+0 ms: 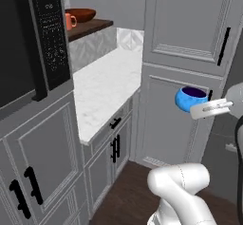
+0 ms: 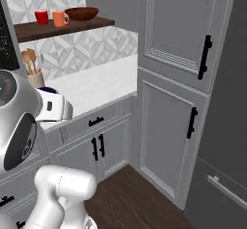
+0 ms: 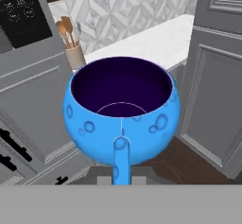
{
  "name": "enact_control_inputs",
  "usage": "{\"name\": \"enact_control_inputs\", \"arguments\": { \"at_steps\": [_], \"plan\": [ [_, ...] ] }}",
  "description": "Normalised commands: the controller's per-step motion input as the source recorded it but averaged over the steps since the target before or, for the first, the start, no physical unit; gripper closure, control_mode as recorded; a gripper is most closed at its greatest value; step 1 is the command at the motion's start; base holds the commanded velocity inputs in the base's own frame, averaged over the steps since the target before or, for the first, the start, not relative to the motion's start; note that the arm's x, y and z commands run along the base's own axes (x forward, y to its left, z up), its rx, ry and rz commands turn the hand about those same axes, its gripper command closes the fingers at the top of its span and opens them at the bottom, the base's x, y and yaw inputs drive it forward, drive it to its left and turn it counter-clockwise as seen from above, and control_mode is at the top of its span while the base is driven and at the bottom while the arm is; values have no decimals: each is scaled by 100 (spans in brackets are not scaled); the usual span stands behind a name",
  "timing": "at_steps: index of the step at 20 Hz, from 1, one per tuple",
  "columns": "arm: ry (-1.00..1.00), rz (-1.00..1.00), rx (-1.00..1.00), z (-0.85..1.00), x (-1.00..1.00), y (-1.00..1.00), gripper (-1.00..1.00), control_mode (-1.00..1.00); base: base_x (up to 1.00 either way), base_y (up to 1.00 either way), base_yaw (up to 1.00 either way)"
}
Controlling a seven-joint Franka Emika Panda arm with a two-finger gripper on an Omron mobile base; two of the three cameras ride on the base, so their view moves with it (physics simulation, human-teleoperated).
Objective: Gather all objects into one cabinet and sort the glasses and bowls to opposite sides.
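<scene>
The gripper (image 1: pixel 205 109) is closed on the blue mug (image 1: pixel 191 98), holding it upright in the air in front of the tall grey cabinet doors (image 1: pixel 182 72), off the counter (image 1: pixel 102 84). Far back on the wooden shelf (image 2: pixel 62 27) sit the red mug (image 2: pixel 42 17), orange mug (image 2: pixel 60 18) and brown bowl (image 2: pixel 82 13).
</scene>
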Motion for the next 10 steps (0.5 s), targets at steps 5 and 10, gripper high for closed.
{"name": "enact_control_inputs", "arguments": {
  "at_steps": [5,10],
  "plan": [
    [0,0,0,0,0,0,100,100,71,3,51],
    [0,0,0,0,0,0,100,100,54,-16,44]
  ]
}}
